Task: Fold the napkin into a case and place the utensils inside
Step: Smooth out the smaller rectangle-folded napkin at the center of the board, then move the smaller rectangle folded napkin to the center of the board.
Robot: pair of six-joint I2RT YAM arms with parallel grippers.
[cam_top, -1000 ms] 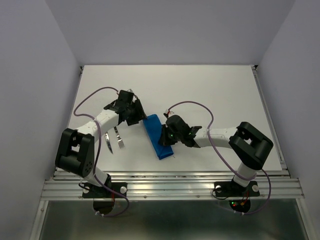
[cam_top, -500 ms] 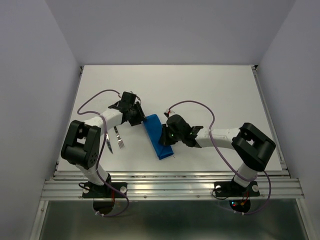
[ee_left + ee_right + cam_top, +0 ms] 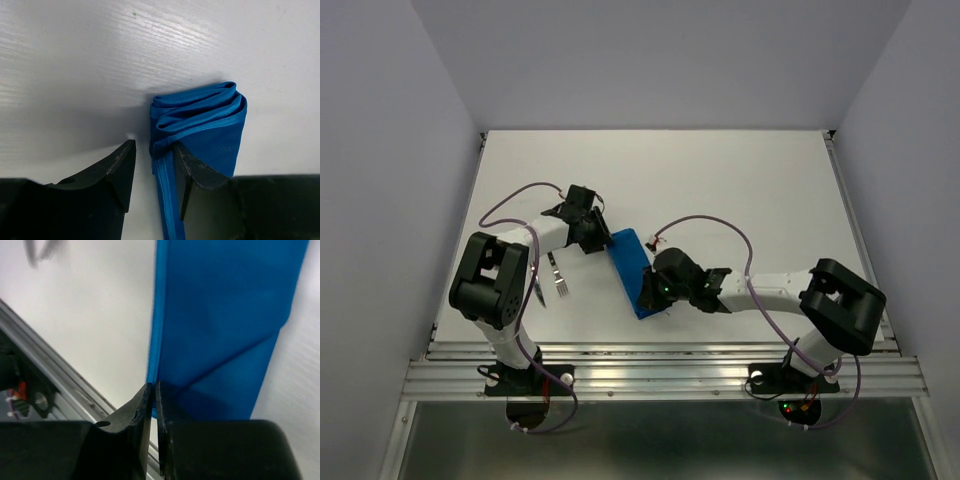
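Right claw [image 3: 153, 386] first, since it is nearest: my jaws are pressed almost together on one long edge of the case [image 3: 225, 315], close to its near end. I take that for a pinch on thin cloth, though I cannot tell how many layers are caught.

To the left of that near end and well apart from it, the fork [image 3: 558, 280] and the knife [image 3: 534, 285] lie side by side on the table [image 3: 740, 190]. Neither claw touches them, and my left arm partly hides the knife.

From the pinch, the case runs away across the table as a narrow blue strip, its far end leaning to my left. At that far end is my left claw [image 3: 153, 145], jaws partway apart. One finger [image 3: 120, 170] is over bare table, the other lies against the cloth, and the folded edge stands in the gap between them, not clamped.

As I judge it, the folding is done: the napkin already lies as a pouch, its layers stacked at the far end. The second half has not begun. A layer has to be lifted to make a mouth, and then the fork and knife must each be fetched and slid inside.
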